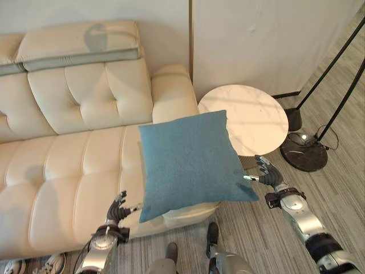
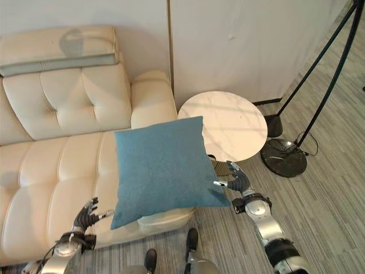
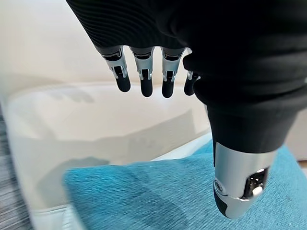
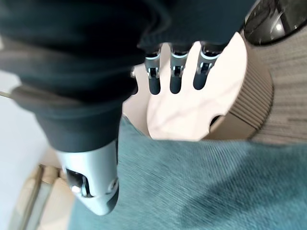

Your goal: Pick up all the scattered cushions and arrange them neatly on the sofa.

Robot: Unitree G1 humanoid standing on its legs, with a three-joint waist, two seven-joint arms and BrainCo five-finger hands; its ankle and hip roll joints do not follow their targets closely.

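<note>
A teal square cushion (image 1: 191, 162) hangs over the front right corner of the cream leather sofa (image 1: 68, 171), its far corner reaching towards the side table. My left hand (image 1: 117, 212) is open by its lower left corner, fingers straight and spread, a little apart from the fabric. Beside the cushion's right corner my right hand (image 1: 268, 174) is also open and holds nothing. In the left wrist view the cushion (image 3: 168, 196) lies below the straight fingers (image 3: 144, 76). The right wrist view has the cushion (image 4: 201, 187) under the thumb. I cannot tell whether it rests on the seat.
A round white marble side table (image 1: 251, 117) stands right of the sofa arm. Further right, a black lamp base (image 1: 305, 151) and thin black poles rise from the striped floor. A flat cream cushion (image 1: 80, 43) lies on top of the sofa back. Shoes (image 1: 51, 264) sit at the lower left.
</note>
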